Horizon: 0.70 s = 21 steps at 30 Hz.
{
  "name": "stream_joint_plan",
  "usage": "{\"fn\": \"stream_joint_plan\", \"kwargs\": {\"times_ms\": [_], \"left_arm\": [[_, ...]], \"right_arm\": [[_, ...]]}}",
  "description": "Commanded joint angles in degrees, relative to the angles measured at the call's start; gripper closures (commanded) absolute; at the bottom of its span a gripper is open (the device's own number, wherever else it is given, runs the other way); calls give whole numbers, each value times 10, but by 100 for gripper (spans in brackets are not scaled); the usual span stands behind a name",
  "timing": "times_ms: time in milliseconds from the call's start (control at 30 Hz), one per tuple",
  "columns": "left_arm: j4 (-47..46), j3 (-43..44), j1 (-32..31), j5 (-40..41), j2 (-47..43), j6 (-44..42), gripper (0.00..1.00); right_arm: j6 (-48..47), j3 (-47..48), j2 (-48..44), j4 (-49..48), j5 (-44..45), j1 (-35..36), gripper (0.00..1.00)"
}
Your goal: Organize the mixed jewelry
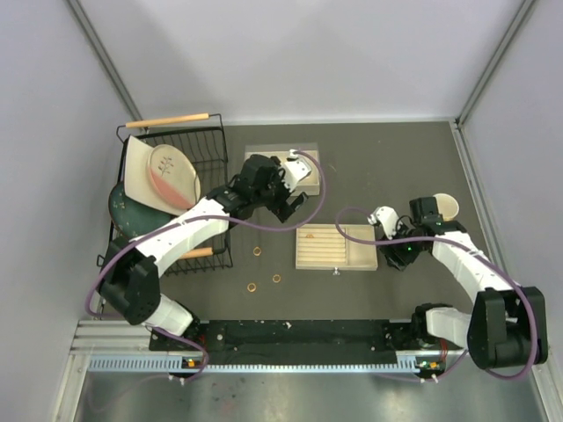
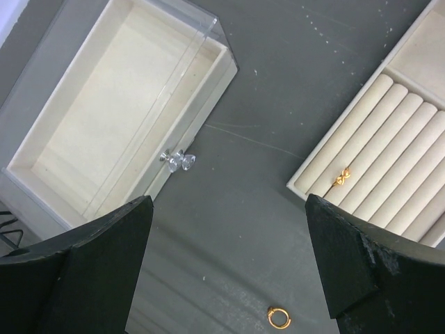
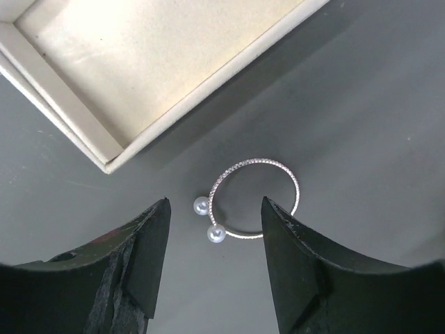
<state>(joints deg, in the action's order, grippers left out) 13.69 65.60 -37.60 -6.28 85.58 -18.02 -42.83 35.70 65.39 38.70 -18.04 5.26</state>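
top external: left tool [image 1: 288,207] hung over the dark tabletop [image 1: 413,149] between the clear-lidded box [image 1: 297,169] and the beige slotted tray [image 1: 337,248]. right tool [image 1: 387,242] sat at the tray's right end, the yellow cup [image 1: 446,207] just behind that arm. three gold rings lay loose on the tabletop left of the tray: one [image 1: 257,251] higher up, two [image 1: 252,287] [image 1: 276,279] nearer the arm bases. black wire dish rack [image 1: 189,149] with plates stood far left. the bracelet could not be made out here.

left wrist: left tool [image 2: 229,209] was wide open with nothing between its fingers [image 2: 104,257]. lidded box [image 2: 104,104] upper left, its crystal knob [image 2: 177,160] on the beige drawer front. tray rolls [image 2: 396,153] on the right, with a gold ring [image 2: 341,177] seated in a slot. another gold ring [image 2: 279,317] lay on the tabletop by the bottom edge.

right wrist: silver wire bracelet [image 3: 254,161] with two pearl ends lay flat on the tabletop just off a tray corner [image 3: 104,149], not touching it. right tool [image 3: 215,205] was part-way open, black fingers [image 3: 149,257] either side of the hoop's near part and not clamped on it. could not tell if the right finger touched the wire.
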Motion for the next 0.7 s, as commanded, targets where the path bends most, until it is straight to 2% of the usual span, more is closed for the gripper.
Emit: {"fn": "stream_joint_plan", "kwargs": {"times_ms": [0,333,500,533,633,667], "left_arm": [[-14,-15,4,16,-31,-5,3],[-30,-39,25,20,-39,-8,3],[-34,-50,37,17,-50,-6,3],[-35,-50,42,16,-52,-4,3],[-38,-57,56,13,-59,0,3],[-38,-58,61,8,-60,2,3]], "right_arm": [[-5,-1,24,-38,2,8,46],[6,-1,69,-66,19,18,58],[9,-4,73,-70,28,20,76],[10,-3,73,-69,34,21,85],[17,3,63,-66,49,24,100],[19,7,60,-63,52,24,100]]}}
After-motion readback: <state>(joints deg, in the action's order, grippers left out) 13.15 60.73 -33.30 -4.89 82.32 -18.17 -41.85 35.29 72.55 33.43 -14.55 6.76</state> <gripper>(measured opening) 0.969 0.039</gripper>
